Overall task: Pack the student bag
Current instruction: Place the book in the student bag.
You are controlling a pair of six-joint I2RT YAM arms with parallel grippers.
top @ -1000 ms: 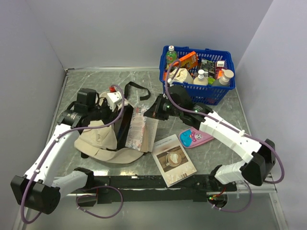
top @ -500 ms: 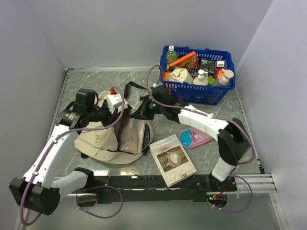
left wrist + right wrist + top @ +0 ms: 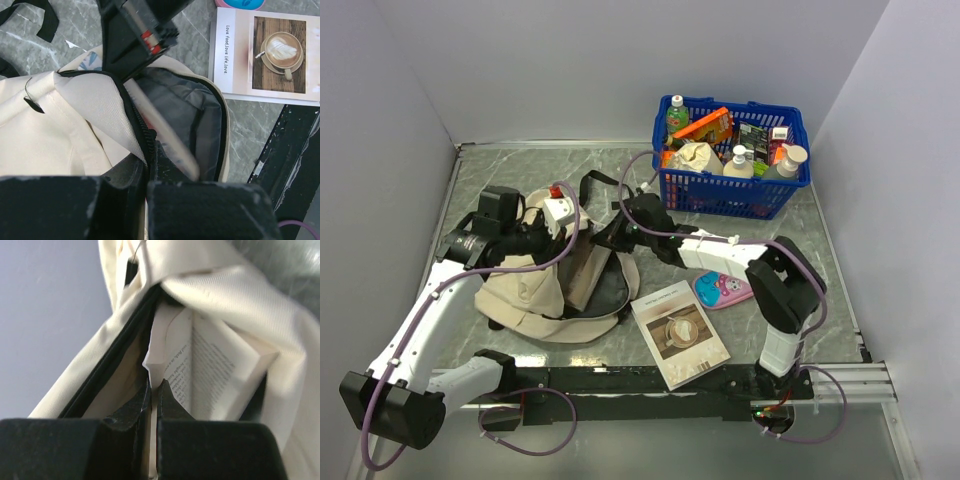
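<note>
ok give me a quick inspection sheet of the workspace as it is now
surface: grey marbled table, no spills seen
job's things: beige student bag unzipped, book partly inside its mouth
clutter: blue basket of bottles and packets; coffee-cover book; pink pencil case
grippers: left gripper shut on bag's zipper edge; right gripper shut on book
cables: purple cables looped along both arms
surroundings: plain walls, nothing else seen
</note>
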